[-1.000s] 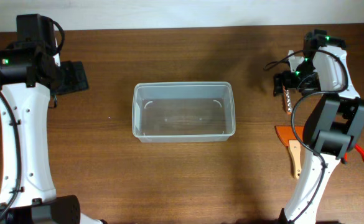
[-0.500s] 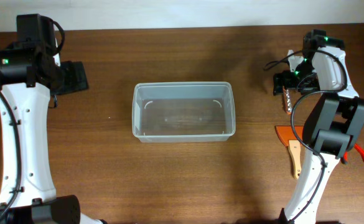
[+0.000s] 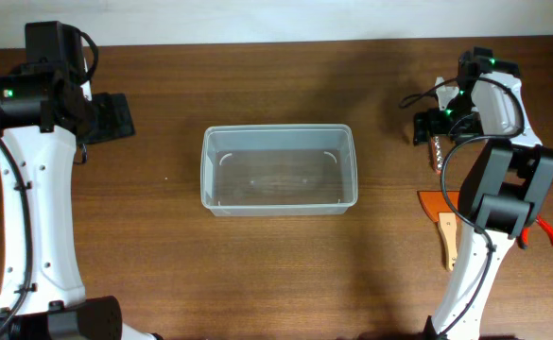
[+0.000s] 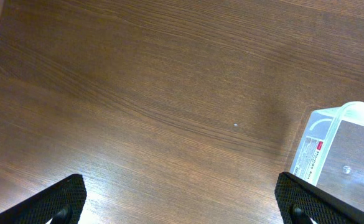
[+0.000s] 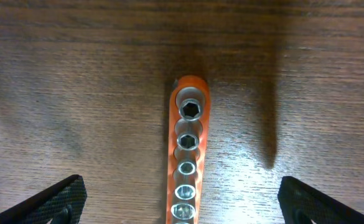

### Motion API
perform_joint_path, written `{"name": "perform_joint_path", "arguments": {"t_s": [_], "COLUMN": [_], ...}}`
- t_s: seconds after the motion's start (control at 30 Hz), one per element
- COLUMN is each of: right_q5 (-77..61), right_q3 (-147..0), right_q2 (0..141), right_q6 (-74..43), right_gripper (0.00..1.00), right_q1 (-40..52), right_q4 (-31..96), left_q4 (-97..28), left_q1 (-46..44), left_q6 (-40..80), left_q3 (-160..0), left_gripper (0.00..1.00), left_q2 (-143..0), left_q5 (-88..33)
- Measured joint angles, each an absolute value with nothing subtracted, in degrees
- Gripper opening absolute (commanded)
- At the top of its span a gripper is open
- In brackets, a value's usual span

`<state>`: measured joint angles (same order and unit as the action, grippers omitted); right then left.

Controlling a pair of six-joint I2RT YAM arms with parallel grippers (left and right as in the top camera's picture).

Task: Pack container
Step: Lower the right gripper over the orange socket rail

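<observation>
Sitting near the middle of the desk point(image 3: 276, 274) is one container point(image 3: 278, 209), clear plastic with round corners and a rim. Its open top faces up. Its long side runs left to right in the overhead view, so each short end faces one of the two arms. It lies flat and straight, lined up with the desk edge.

One arm stands on each side, well apart from the container. The left claw point(image 4: 194, 202) is spread wide and holds nothing. Only bare wood lies between its two fingers. A corner of the container, with one small white label point(image 4: 307, 158) on its wall, shows at the right edge of the left wrist view.

The right claw point(image 5: 194, 202) is also spread wide and grips nothing. It hangs over one orange socket rail point(image 5: 186, 155). The rail lies between the two fingers and touches neither. Five shiny sockets point(image 5: 190, 109) can be counted on it in the right wrist view. The biggest one is at the rail's round end, and the rest get smaller toward the middle one, then a little bigger again toward the bottom edge, where the rail runs out of view.

Nearer the robot on the right side lie two more things, close together: one orange scraper with a wooden handle point(image 3: 449, 241) and one red-handled tool point(image 3: 545, 231), partly hidden by the right arm.
</observation>
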<state>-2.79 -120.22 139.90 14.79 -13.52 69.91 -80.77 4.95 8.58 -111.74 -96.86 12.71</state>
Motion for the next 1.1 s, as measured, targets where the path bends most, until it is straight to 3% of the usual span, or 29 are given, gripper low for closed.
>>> {"name": "perform_joint_path", "arguments": {"t_s": [0.83, 1.0, 1.1], "right_q5": [-1.28, -1.02, -0.75], "right_q3": [-119.79, -119.79, -119.79], "right_q2": [140.97, 140.97, 141.05], "right_q6": [13.67, 13.54, 13.82], "right_gripper": [1.00, 0.91, 0.75], "right_q1": [-13.50, -13.50, -13.50], "right_q4": [68.99, 68.95, 68.95], "left_q4": [-80.77, -80.77, -80.75], "left_q1": [4.95, 4.95, 4.95], "left_q6": [8.58, 8.58, 8.58], "left_q3": [-111.74, -111.74, -111.74], "left_gripper": [0.99, 0.99, 0.99], "left_q2": [-96.86, -96.86, -96.86], "left_q5": [12.71, 12.71, 12.71]}}
